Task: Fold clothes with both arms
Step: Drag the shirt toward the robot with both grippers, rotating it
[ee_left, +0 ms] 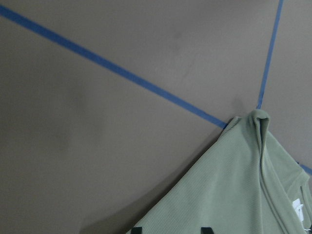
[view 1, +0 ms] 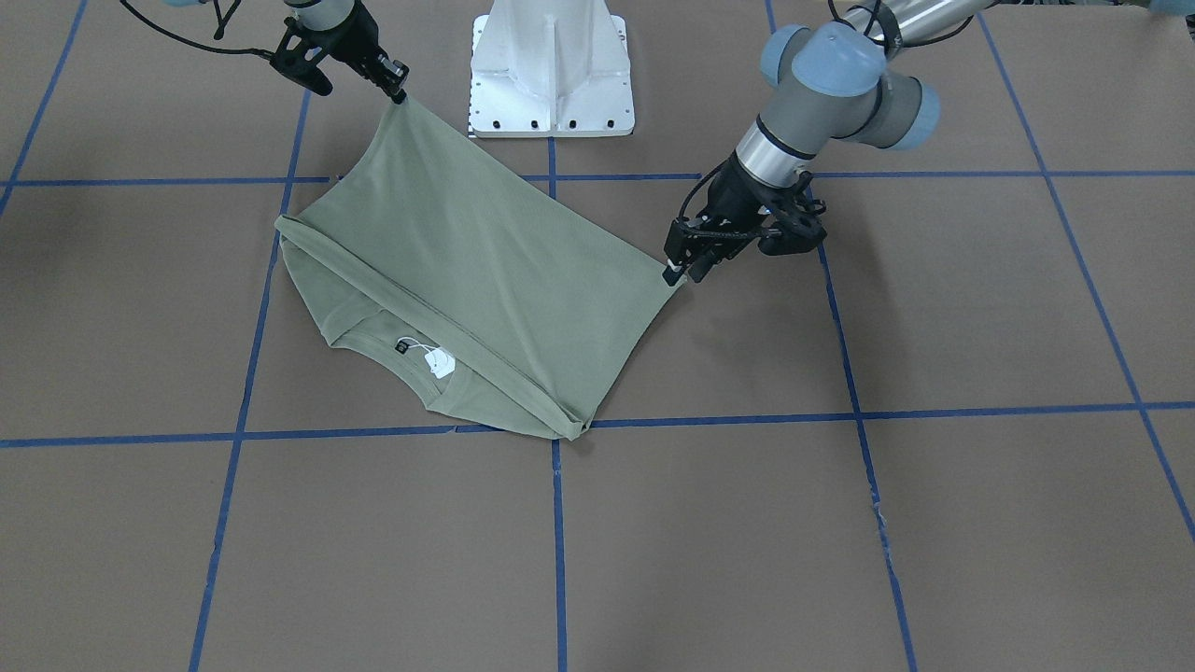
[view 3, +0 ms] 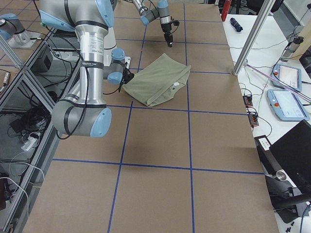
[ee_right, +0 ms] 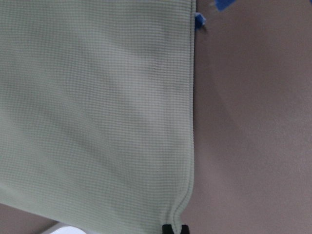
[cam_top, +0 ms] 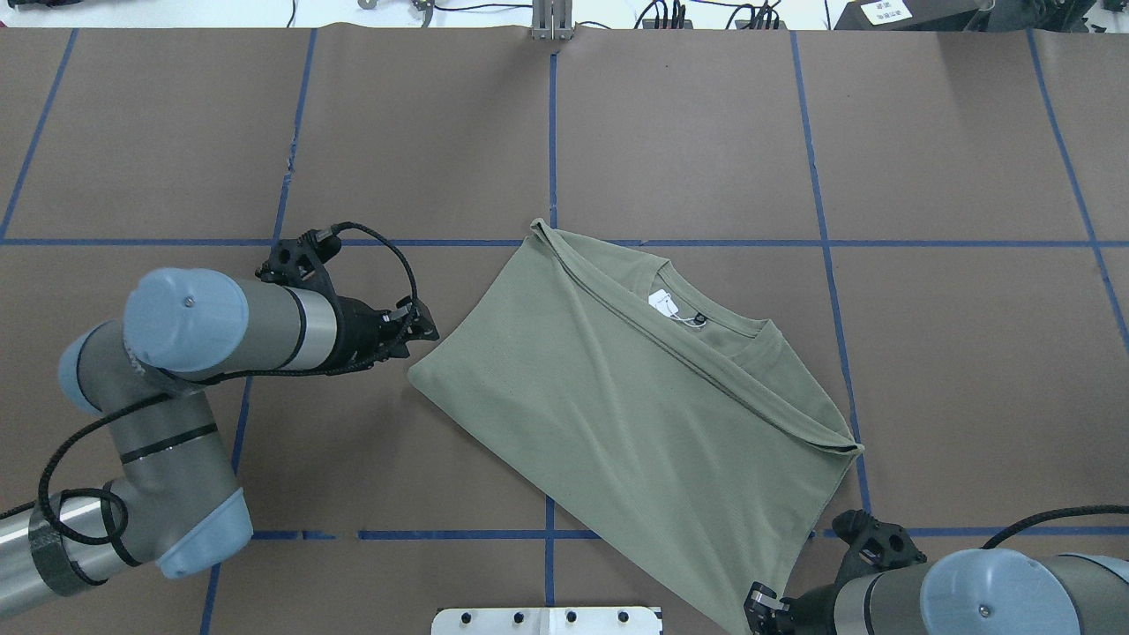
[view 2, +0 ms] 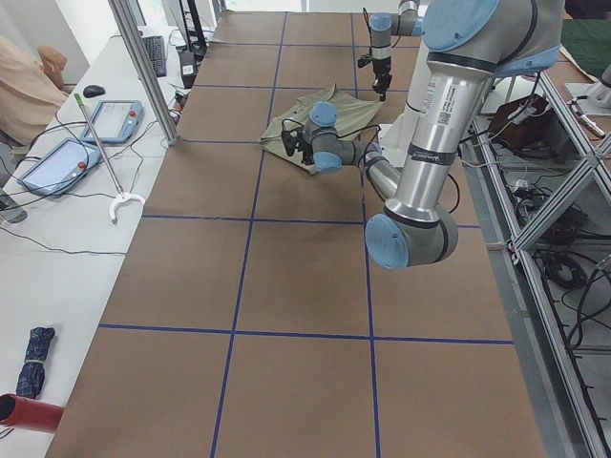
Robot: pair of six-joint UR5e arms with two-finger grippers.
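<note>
Well, the sage-green long-sleeved knit shirt (view 1: 485,252) lies near the middle of the brown table top (view 1: 934,523), which has blue tape lines (view 1: 558,523) on it. The shirt is just in front of the white metal base (view 1: 551,75). It is folded over: one big smooth flap lies on top, & the neck part peeks out on the side away from the robot. A small white paper tag (view 1: 439,362) sits at the round collar (view 1: 373,341).

The black two-finger right gripper (view 1: 400,91) is at the hem corner next to the white base. In the R wrist view its fingertips (ee_right: 168,229) are pressed close together on that corner, so it is pinching the cloth. In the front view the cloth runs up to a point at those tips.

The black two-finger left gripper (view 1: 677,273) is at the other hem corner, out to the side. In the L wrist view its fingertips (ee_left: 206,229) stand well apart w/ green cloth showing between them, so it is wide & not pinching.

The silver-grey left arm (cam_top: 176,370) w/ light blue caps reaches in low across the table. The silver-grey right arm (cam_top: 1014,591) comes in close to the base.

On the white side bench (view 2: 57,248) lie two flat screens (view 2: 57,162) & a dark blue folded umbrella (view 2: 36,348).
</note>
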